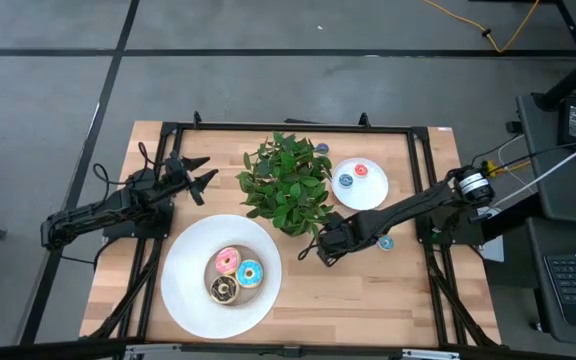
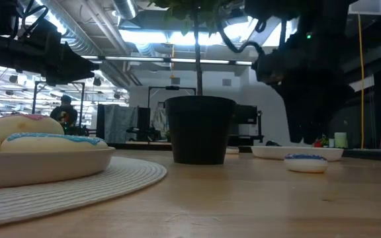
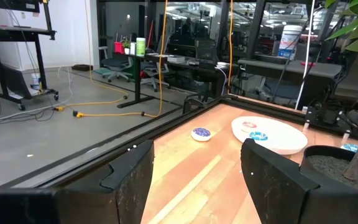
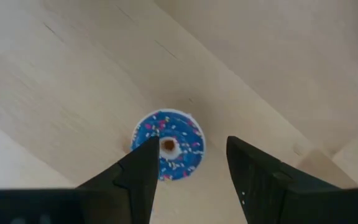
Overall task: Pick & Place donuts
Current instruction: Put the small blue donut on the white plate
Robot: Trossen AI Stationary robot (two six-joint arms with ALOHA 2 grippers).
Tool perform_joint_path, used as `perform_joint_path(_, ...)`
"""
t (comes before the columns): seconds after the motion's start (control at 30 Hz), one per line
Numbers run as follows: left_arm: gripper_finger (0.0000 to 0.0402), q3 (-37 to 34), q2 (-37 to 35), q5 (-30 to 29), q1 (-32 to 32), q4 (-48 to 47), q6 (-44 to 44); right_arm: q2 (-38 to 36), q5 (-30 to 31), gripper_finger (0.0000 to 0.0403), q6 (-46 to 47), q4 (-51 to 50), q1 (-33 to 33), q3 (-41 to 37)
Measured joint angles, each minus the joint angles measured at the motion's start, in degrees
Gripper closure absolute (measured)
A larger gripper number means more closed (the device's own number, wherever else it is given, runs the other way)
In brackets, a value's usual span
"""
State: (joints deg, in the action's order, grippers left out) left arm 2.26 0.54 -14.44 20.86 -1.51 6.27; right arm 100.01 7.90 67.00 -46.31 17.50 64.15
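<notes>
The right gripper [image 4: 188,165], fingers parted and holding nothing, hovers over a tiny blue donut [image 4: 168,145] on bare wood at the potted plant's [image 1: 286,182] five o'clock, and should descend centred, straddling the ring before closing.

left pincer [image 3: 194,177]: open over table edge | tiny blue donut [image 3: 201,133] beside white plate [image 3: 278,138]

Potted plant [image 1: 288,183] crowds the table's middle between large plate [image 1: 183,290] and small plate [image 1: 373,196].
</notes>
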Motion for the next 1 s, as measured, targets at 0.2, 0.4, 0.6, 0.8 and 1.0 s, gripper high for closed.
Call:
perform_joint_path(0.2,0.0169,0.0,0.0,0.0,0.0,0.01,-0.01,2.91,-0.32,0.0214,-0.02,0.71,0.16,0.28)
perform_joint_path(0.4,0.0169,0.0,0.0,0.0,0.0,-0.01,-0.01,4.0,-0.39,0.0214,-0.02,1.41,0.44,0.32)
perform_joint_path(0.6,0.0169,0.0,-0.02,0.0,0.0,0.0,0.0,5.69,-2.19,0.0214,0.24,2.48,0.42,0.32)
perform_joint_path(0.8,0.0169,0.0,-0.01,0.0,0.0,0.01,0.0,5.83,-2.75,0.0236,0.33,2.71,0.42,0.32)
perform_joint_path(1.0,0.0169,0.0,-0.01,0.0,-0.02,0.01,0.0,5.23,-3.68,0.0303,0.37,2.15,0.44,0.3)
